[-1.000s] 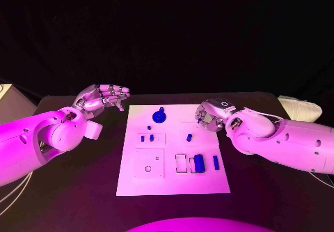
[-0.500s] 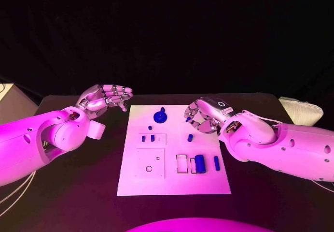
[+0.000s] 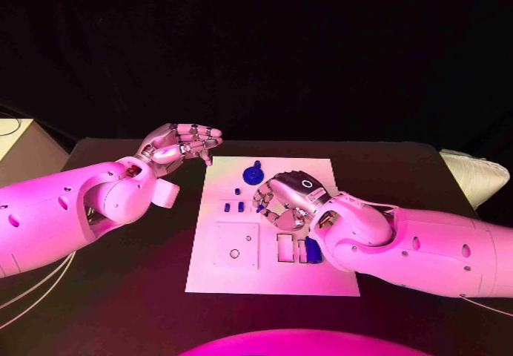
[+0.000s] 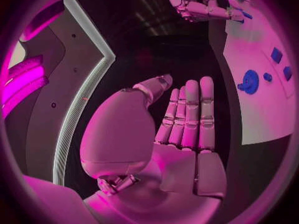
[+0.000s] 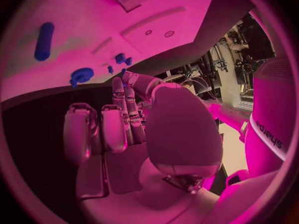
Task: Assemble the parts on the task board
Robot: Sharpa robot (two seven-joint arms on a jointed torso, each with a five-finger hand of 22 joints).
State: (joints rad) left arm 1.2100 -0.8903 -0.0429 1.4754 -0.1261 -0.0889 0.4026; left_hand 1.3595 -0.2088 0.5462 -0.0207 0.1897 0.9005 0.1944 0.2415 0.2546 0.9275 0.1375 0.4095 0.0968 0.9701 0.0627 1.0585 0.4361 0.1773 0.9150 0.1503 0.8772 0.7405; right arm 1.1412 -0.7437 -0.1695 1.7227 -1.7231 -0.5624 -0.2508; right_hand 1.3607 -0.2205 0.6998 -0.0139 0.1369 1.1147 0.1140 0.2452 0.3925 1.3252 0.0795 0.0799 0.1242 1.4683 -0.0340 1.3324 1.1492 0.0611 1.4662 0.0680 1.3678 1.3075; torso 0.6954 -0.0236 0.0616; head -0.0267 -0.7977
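The white task board [image 3: 219, 276] lies in the middle of the black table. A round blue part [image 3: 252, 175] sits near its far edge, two small blue parts [image 3: 233, 208] stand left of centre, and a blue cylinder [image 3: 311, 251] shows beside my right arm. My right hand [image 3: 283, 200] hovers over the board's middle, fingers partly curled and pointing down; its fingertips [image 5: 126, 84] hold a small blue part [image 5: 122, 71] between them. My left hand [image 3: 181, 141] hangs above the table by the board's far left corner, fingers straight and together [image 4: 187, 114], holding nothing.
The board has a square recessed plate [image 3: 235, 248] and narrow slots [image 3: 283, 248] in its near half. A white object [image 3: 478, 172] lies at the table's right edge and a pale box [image 3: 16, 148] stands off the left side. Dark table surrounds the board.
My right hand has moved from the board's right edge to over its middle, covering the small blue part there. My left hand stays put. The camera has shifted.
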